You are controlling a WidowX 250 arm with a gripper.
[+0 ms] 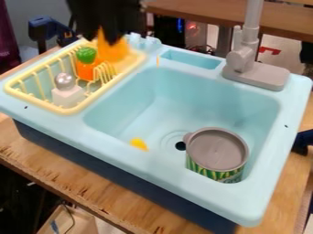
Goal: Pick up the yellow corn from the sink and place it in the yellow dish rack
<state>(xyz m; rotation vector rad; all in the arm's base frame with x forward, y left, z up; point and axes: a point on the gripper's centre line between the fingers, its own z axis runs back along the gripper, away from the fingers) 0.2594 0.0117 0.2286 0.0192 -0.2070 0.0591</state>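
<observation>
Honestly, can't tell if the black gripper [105, 31] has its fingers open or closed on that orange thing [112, 51] just below, 11 o'clock, by the yellow rack [69, 110]. Probably mid pick or place; next move needs care around the prongs [105, 72]. Tips are hard to make out, gripper's top is cut off.

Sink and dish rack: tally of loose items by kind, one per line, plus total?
Lidded can: 1
Small yellow piece: 1
White item with silver top: 1
Orange item with green top: 1
Blurred all-orange item at the gripper: 1
Total: 5
</observation>
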